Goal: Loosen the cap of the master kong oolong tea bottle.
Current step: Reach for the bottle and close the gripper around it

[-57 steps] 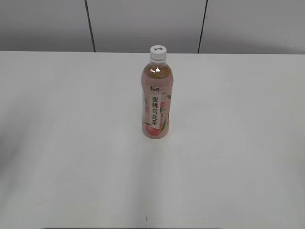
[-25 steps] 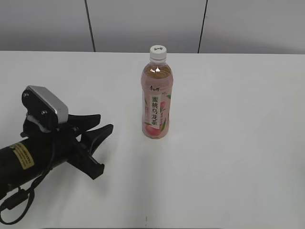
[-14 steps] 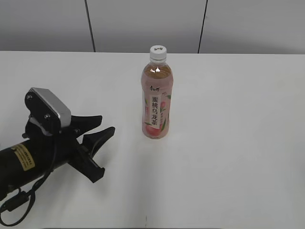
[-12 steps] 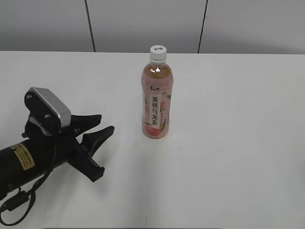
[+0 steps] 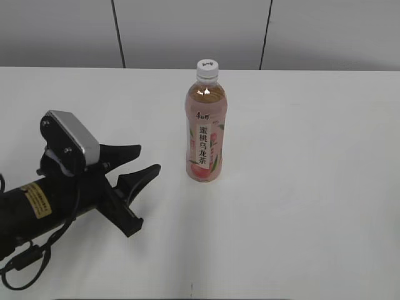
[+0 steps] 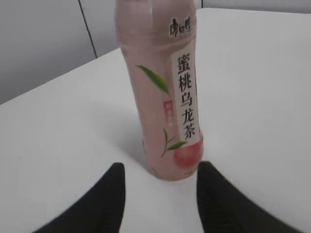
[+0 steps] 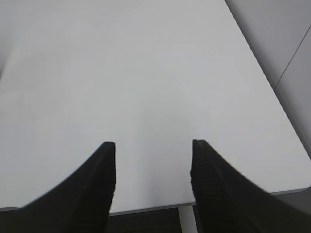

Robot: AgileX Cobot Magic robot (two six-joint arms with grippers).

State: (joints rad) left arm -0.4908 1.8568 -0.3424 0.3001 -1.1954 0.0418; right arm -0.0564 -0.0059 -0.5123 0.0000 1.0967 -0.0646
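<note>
The master kong oolong tea bottle (image 5: 204,131) stands upright mid-table, pink label with a white strip of black characters. Its white cap (image 5: 207,68) sits on top. In the left wrist view the bottle (image 6: 163,92) fills the centre and the cap is cut off at the top. My left gripper (image 5: 145,161) is open and empty, low over the table to the bottle's left, a short gap away; its two black fingers (image 6: 158,172) frame the bottle's base. My right gripper (image 7: 153,145) is open and empty over bare table near an edge; it is out of the exterior view.
The white table (image 5: 300,187) carries nothing else. A grey panelled wall (image 5: 187,31) stands behind it. The table's edge (image 7: 272,191) shows in the right wrist view, with a drop below it. The left arm's cable (image 5: 25,265) trails near the front edge.
The left arm came into the exterior view from the left and has moved right toward the bottle, fingers open. The bottle has not moved.
</note>
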